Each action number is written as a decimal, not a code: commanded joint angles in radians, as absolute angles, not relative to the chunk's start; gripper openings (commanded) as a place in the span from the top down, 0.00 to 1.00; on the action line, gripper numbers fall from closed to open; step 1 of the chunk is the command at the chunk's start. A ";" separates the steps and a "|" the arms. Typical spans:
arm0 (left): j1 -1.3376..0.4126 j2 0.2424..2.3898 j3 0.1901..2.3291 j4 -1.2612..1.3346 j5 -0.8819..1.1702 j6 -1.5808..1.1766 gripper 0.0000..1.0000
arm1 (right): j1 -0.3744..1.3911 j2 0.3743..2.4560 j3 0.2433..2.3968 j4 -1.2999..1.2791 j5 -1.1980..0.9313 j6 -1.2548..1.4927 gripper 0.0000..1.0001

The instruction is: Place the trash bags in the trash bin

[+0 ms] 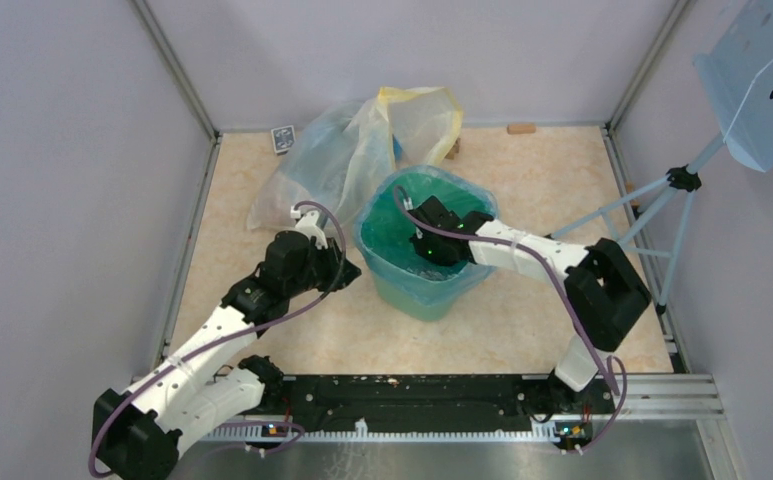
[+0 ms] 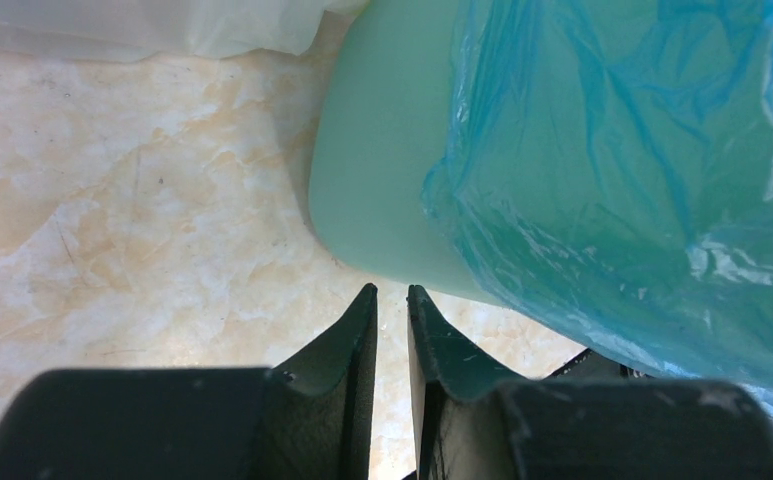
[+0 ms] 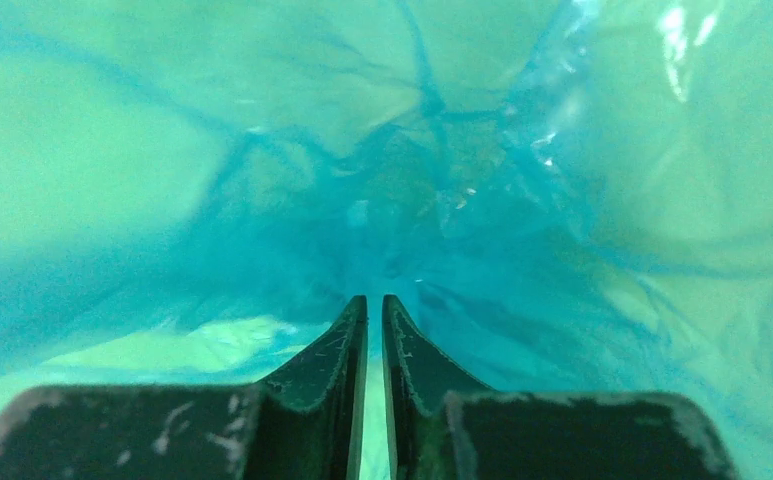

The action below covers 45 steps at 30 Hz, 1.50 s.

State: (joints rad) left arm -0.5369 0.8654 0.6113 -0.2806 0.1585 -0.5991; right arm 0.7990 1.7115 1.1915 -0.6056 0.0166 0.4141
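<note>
The mint-green trash bin (image 1: 427, 295) stands mid-table. The translucent blue trash bag (image 1: 462, 185) lines it, draped over the rim and hanging down the outer wall. My right gripper (image 1: 417, 242) reaches down inside the bin; in the right wrist view its jaws (image 3: 374, 300) stand almost together with nothing seen between them, and crinkled blue bag (image 3: 412, 170) is all round. My left gripper (image 1: 347, 268) sits low at the bin's left side. In the left wrist view it (image 2: 392, 292) is slightly open and empty, just short of the bin wall (image 2: 382, 150) and the bag's hanging edge (image 2: 642, 170).
A large clear-and-yellowish plastic sack (image 1: 362, 150) lies behind the bin to the left. A small dark box (image 1: 282, 138) and a wooden block (image 1: 521, 128) lie at the back wall. A tripod (image 1: 662, 210) with a perforated blue panel (image 1: 762, 80) stands at the right.
</note>
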 commanded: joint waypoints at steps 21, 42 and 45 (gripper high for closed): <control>-0.528 0.835 0.621 -0.250 0.216 -0.594 0.75 | 0.792 1.427 1.600 -0.860 0.020 0.362 0.73; -0.529 1.000 0.495 0.039 0.372 -0.706 0.69 | 0.568 1.317 1.511 -0.946 0.188 0.292 0.45; -0.529 1.112 0.490 0.223 0.382 -0.753 0.70 | 0.537 1.319 1.481 -0.912 0.211 0.305 0.45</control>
